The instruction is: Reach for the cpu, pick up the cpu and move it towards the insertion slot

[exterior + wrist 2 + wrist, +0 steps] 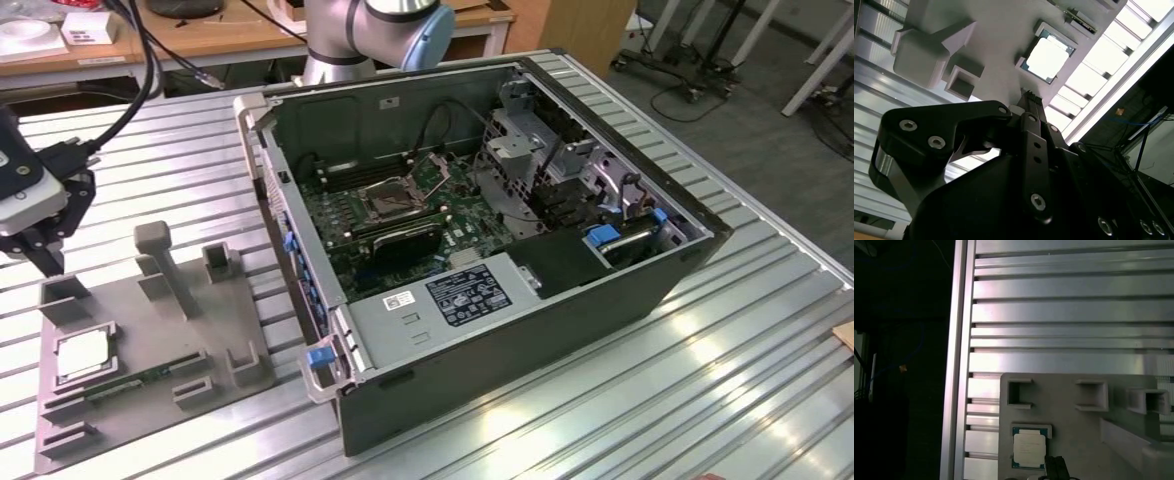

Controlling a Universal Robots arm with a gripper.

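Observation:
The cpu (83, 352), a small square chip with a silvery top, lies flat in a pocket of the grey fixture plate (234, 325) at the exterior view's left. Both wrist views look down on the cpu (1050, 57) (1028, 450). My gripper (51, 265) hangs above the far end of the plate, a short way from the chip, with its dark fingertips (1029, 95) (1056, 467) together and holding nothing. The insertion slot (394, 198) is a square metal-framed socket on the green motherboard inside the open computer case (574, 300).
A green memory stick (140, 380) lies in the fixture plate beside the chip. Grey posts (158, 262) rise from the plate. The case's walls surround the motherboard. Cables (134, 90) hang near the arm. The ribbed metal table (747, 370) extends around everything.

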